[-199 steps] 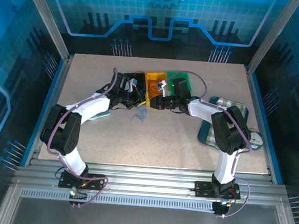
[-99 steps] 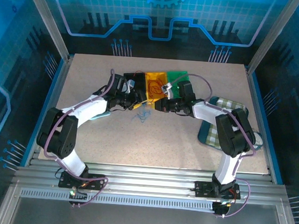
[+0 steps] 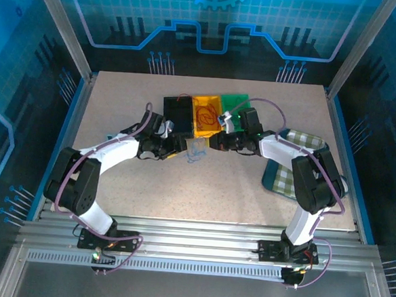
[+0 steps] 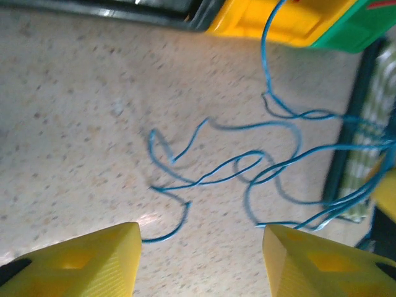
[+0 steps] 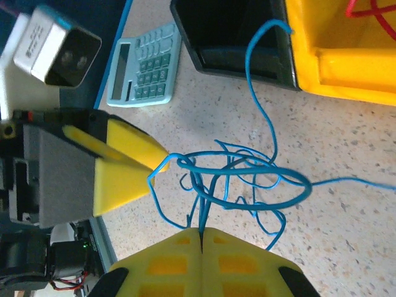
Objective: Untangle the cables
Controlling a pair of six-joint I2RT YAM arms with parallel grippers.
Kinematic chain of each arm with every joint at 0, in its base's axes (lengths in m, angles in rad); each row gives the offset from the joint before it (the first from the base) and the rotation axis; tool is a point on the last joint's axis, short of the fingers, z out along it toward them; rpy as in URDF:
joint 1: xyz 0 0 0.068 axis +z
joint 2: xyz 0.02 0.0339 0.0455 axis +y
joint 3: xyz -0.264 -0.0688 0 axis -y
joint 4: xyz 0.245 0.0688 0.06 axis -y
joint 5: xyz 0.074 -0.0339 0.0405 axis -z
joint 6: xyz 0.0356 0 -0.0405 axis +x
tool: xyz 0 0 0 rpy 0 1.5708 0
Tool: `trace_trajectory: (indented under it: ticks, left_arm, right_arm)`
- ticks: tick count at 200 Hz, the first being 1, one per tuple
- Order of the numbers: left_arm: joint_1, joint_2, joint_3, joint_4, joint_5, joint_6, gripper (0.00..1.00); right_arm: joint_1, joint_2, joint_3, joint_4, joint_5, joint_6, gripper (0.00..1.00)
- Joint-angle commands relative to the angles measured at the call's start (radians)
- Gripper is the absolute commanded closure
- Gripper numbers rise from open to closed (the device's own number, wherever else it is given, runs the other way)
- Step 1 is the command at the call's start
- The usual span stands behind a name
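Blue cable [image 5: 247,179] looped on table [image 5: 352,136]; right gripper [image 5: 202,232] clamped on its strands; left gripper [image 4: 201,236] jaws apart nearby.

cable [image 3: 194,149] on table [image 3: 202,189], just before three bins [image 3: 177,114]

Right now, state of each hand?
Left hand: open, holding nothing.
Right hand: closed on the blue cable.
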Motion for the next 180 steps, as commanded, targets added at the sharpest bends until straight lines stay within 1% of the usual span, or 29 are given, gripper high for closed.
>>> trace_trajectory:
  ticks: [1,37,60,72,87,109,129,135,151,170,180]
  left_arm:
    - [-0.056,-0.026,-0.010,-0.061,-0.069,0.083,0.44]
    - [-0.120,0.071,0.046,-0.082,-0.165,0.107,0.43]
    - [-0.160,0.129,0.087,-0.089,-0.258,0.140,0.42]
    - [-0.181,0.149,0.099,-0.076,-0.315,0.150,0.41]
    - [-0.198,0.170,0.108,-0.044,-0.358,0.155,0.39]
    - [-0.202,0.201,0.116,0.004,-0.368,0.141,0.38]
    - [-0.208,0.250,0.151,-0.004,-0.360,0.136,0.41]
    - [-0.212,0.265,0.161,-0.010,-0.363,0.138,0.44]
    - [-0.221,0.306,0.190,-0.025,-0.381,0.141,0.59]
    - [-0.222,0.348,0.215,-0.041,-0.389,0.125,0.83]
    - [-0.220,0.367,0.224,-0.051,-0.406,0.113,0.91]
  right_arm:
    - [-0.018,-0.030,0.000,-0.065,0.017,-0.016,1.00]
    - [-0.020,-0.035,-0.017,-0.080,0.037,-0.011,1.00]
    - [-0.021,-0.037,-0.022,-0.083,0.040,0.000,1.00]
    - [-0.024,-0.036,-0.022,-0.084,0.036,0.007,1.00]
    - [-0.025,-0.037,-0.024,-0.085,0.037,0.007,1.00]
    - [-0.024,-0.040,-0.022,-0.096,0.037,0.005,1.00]
    - [-0.025,-0.042,-0.022,-0.102,0.039,0.006,1.00]
    - [-0.025,-0.043,-0.022,-0.103,0.036,0.005,1.00]
    - [-0.025,-0.048,-0.023,-0.105,0.038,0.004,1.00]
    - [-0.024,-0.049,-0.020,-0.116,0.040,0.004,1.00]
    - [-0.025,-0.052,-0.021,-0.123,0.047,0.001,1.00]
